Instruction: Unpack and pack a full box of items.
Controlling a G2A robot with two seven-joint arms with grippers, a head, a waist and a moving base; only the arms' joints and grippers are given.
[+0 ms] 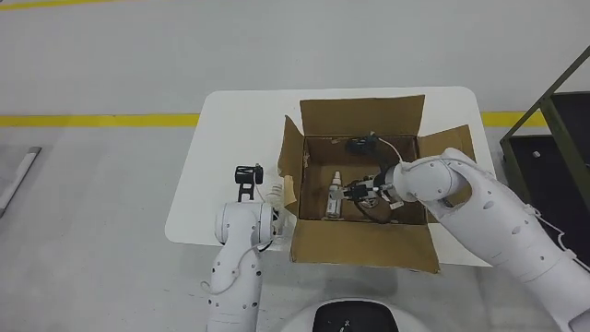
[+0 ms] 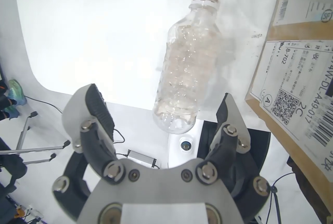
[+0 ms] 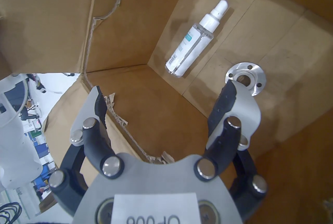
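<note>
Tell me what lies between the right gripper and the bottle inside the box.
Nothing; the right wrist view shows only bare box floor between the right gripper and the bottle. The metal flange sits aside.

We see a white table (image 1: 230, 120) with rounded corners. An open cardboard box (image 1: 364, 240) stands on it, flaps spread, toward the table's right half. A clear plastic bottle (image 2: 186, 71) with a white cap lies on the tabletop just beside the box's left wall.
</note>
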